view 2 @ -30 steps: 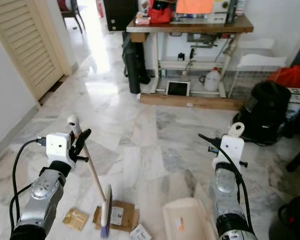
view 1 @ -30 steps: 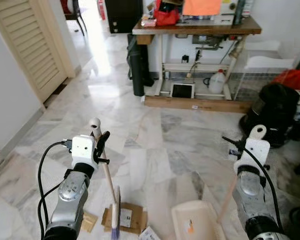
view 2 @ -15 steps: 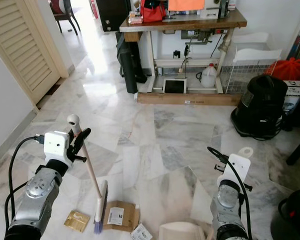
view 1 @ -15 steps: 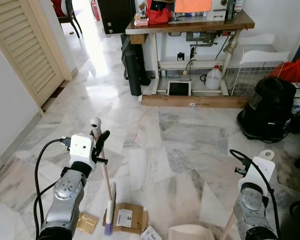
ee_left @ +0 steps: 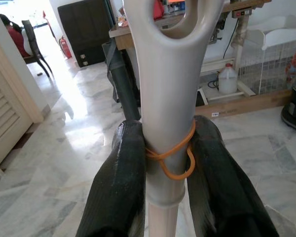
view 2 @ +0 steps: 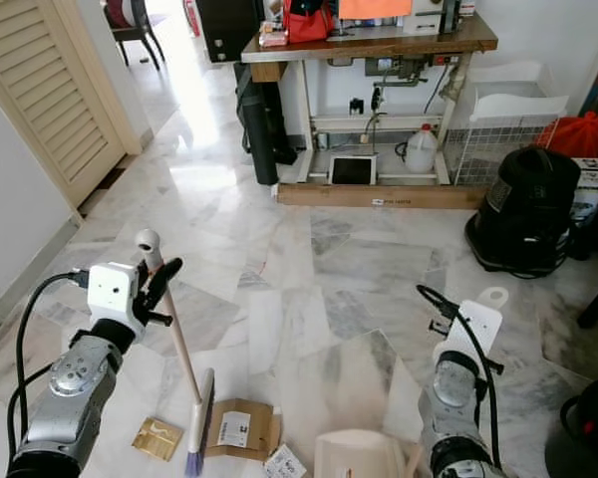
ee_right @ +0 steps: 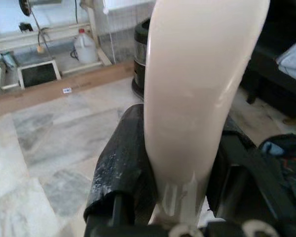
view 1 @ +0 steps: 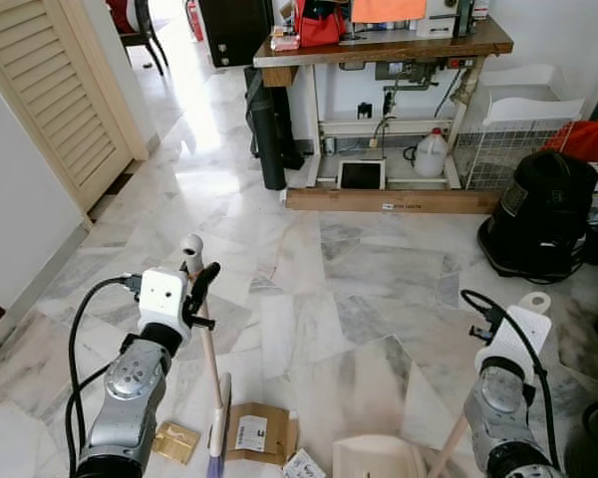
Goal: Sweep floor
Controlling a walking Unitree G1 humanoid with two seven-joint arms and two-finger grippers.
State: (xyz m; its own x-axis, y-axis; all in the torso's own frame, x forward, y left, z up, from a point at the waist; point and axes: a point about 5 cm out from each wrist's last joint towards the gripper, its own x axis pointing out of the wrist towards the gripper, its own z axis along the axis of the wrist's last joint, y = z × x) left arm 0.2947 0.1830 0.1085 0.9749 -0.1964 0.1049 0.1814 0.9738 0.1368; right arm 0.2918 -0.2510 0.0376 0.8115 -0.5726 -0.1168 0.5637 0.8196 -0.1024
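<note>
My left gripper [view 1: 199, 291] is shut on the top of a broom handle [ee_left: 167, 74], with an orange rubber band between its fingers [ee_left: 121, 182]. The handle runs down to the broom head [view 1: 217, 438], which rests on the marble floor at the left edge of a brown cardboard scrap [view 1: 260, 433]. My right gripper [ee_right: 185, 148] is shut on a cream dustpan handle [ee_right: 202, 64]. The cream dustpan [view 1: 379, 459] sits low on the floor by the bottom edge, right of the cardboard. A small brown scrap [view 1: 176, 438] and a white paper bit [view 1: 301, 464] lie nearby.
A wooden work table [view 1: 379, 50] stands at the back above a wooden plank [view 1: 389, 202], a tablet and a white jug [view 1: 431, 157]. A black vacuum [view 1: 538, 219] sits on the right and a louvred door [view 1: 60, 90] on the left. Open marble floor lies ahead.
The right arm has dropped lower and the dustpan now sits closer to the bottom edge. The broom head has slid a little left along the cardboard. The camera has shifted slightly.
</note>
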